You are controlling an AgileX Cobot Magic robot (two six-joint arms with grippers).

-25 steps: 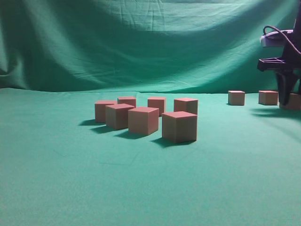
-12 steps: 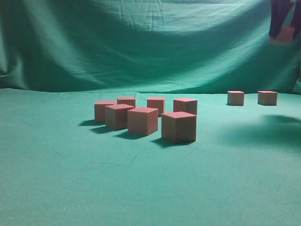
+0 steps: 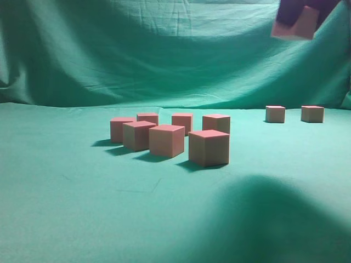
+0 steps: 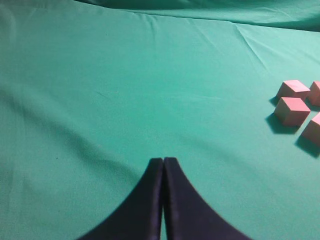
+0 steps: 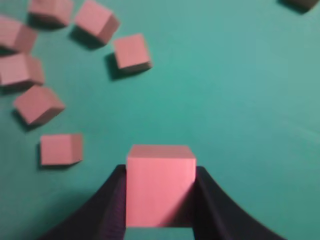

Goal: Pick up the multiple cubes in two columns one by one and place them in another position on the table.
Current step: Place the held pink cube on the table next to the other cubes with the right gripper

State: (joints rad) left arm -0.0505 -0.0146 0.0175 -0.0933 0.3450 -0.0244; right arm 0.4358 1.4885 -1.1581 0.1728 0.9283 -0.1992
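Note:
Several pinkish-red cubes (image 3: 167,139) stand in a loose cluster on the teal table (image 3: 66,208); the right wrist view sees them from above (image 5: 131,52). Two more cubes (image 3: 275,114) (image 3: 312,113) sit apart at the far right. My right gripper (image 5: 160,169) is shut on one cube (image 5: 160,192), held high above the table. In the exterior view that cube (image 3: 295,28) hangs blurred at the top right under the dark gripper (image 3: 299,12). My left gripper (image 4: 163,160) is shut and empty, low over bare cloth, with cubes (image 4: 291,110) off to its right.
A wrinkled green cloth backdrop (image 3: 164,49) rises behind the table. A broad dark shadow (image 3: 274,219) lies on the cloth at the exterior view's front right. Bare cloth (image 4: 100,90) spreads ahead of the left gripper.
The right gripper has lifted a cube from the far right of the table and carried it up and leftward. Its shadow has grown across the front right cloth.

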